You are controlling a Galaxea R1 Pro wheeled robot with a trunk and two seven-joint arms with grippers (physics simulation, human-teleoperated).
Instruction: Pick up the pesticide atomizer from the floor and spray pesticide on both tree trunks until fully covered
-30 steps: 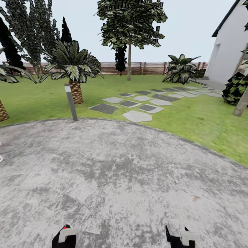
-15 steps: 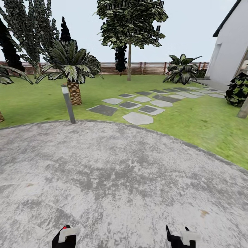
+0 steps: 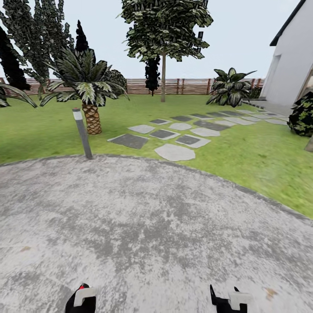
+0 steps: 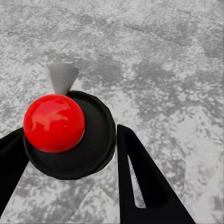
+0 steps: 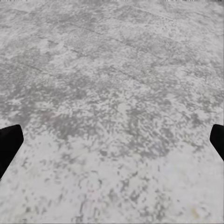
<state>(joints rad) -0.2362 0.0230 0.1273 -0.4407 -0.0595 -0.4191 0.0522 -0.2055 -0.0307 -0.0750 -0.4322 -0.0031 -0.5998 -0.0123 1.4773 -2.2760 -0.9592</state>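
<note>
Atomizer point(image 4: 93, 140) sits between the two black fingers of the left gripper point(image 4: 70, 134), seen from above in the left wrist view: a round black cap with a glossy red knob point(image 4: 53, 122) on top and a small grey cone nozzle point(image 4: 62, 77) pointing away from the gripper's base, out over the grey paving point(image 3: 152, 226). The jaws appear clamped on the cap, one finger against either side, though the contact itself is partly hidden. The body below the cap is out of sight, so its shape and fill cannot be read. I judge it a rigid plastic sprayer, fairly light, with a smooth rounded cap that could twist or slide in a two-finger pinch. The hold is best kept on the cap's flanks, below the knob, leaving the nozzle unblocked and the knob free. Liquid inside, if any, would shift when the arm swings, so slow wrist turns seem wise. The right gripper point(image 5: 112, 135) has its jaws wide apart with nothing between them, just bare paving beneath. Far ahead of both grippers, past the stepping stones point(image 3: 174, 152) and across the lawn point(image 3: 243, 156), stands a tall tree with a pale trunk point(image 3: 163, 80), too distant for the spray to reach from here.
</note>
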